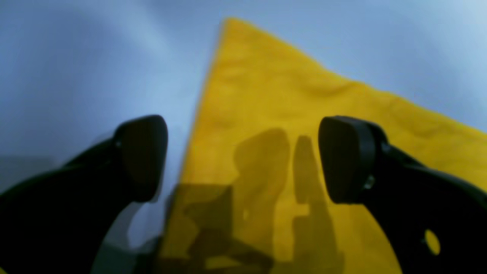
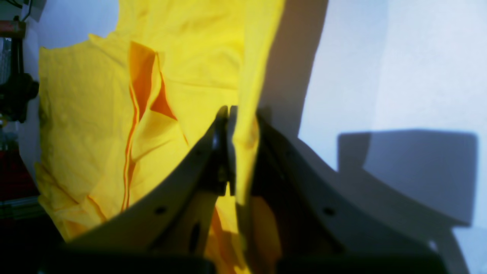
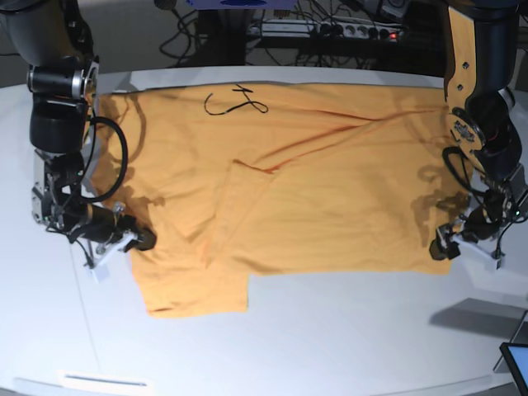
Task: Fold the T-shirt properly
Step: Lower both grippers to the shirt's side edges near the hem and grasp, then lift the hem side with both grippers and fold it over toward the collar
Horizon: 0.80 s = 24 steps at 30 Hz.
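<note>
Base view: right end effector pinches the T-shirt edge for folding; left end effector gapes over its corner.

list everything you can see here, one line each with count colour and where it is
T-shirt: one, orange-yellow, spread over the middle of the table, partly folded with a crease across the middle
dark squiggle: one, black, on the T-shirt near its far edge
table: one, white, under everything
power strip: one, pale with a red light, behind the table among cables
cables: several, dark, behind the far edge of the table
dark panel corner: one, black, at the near corner of the base view
left gripper: one, black, open above a corner of the T-shirt
right gripper: one, black, shut on the edge of the T-shirt
</note>
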Each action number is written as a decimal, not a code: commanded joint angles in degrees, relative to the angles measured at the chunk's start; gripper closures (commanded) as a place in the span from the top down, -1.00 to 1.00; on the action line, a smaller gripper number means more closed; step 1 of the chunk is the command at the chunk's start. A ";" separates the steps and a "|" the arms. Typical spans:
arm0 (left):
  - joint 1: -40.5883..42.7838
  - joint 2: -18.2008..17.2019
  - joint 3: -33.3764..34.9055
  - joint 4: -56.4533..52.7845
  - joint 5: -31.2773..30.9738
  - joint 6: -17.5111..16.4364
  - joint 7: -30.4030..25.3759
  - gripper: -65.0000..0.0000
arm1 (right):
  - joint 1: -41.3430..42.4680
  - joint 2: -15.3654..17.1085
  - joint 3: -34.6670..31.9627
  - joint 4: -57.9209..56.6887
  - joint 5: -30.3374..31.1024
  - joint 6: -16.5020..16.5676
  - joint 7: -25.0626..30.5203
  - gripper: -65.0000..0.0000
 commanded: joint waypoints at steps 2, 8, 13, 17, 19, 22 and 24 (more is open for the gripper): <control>-0.91 -0.52 -0.12 -0.68 0.17 -0.32 0.86 0.88 | -0.76 0.50 -0.49 -0.64 -6.04 -2.17 -5.15 -1.00; -0.91 -0.52 -0.12 -2.79 0.09 -0.32 1.04 0.88 | -0.76 0.50 -0.58 -0.64 -6.04 -2.17 -5.15 -1.00; -0.03 -0.43 -0.12 -3.14 0.09 -0.32 4.38 0.88 | -0.76 0.50 -0.67 -0.64 -6.04 -2.17 -4.97 -1.00; 0.23 0.63 -0.12 -3.14 0.09 -0.32 4.91 0.88 | -0.67 0.50 -0.67 -0.64 -6.04 -2.17 -4.97 -1.00; 0.41 0.89 -0.12 -3.14 0.09 -0.32 5.17 0.88 | -0.67 0.50 -0.67 -0.64 -6.04 -2.17 -4.97 -1.00; 1.55 1.86 -0.03 -3.05 0.09 -0.32 5.08 0.88 | -0.67 0.50 -0.67 -0.64 -6.04 -2.17 -4.97 -1.00; 1.64 2.03 -0.03 -3.05 0.09 -0.32 5.17 0.87 | -0.67 0.50 -0.67 -0.64 -6.04 -2.17 -4.97 -1.00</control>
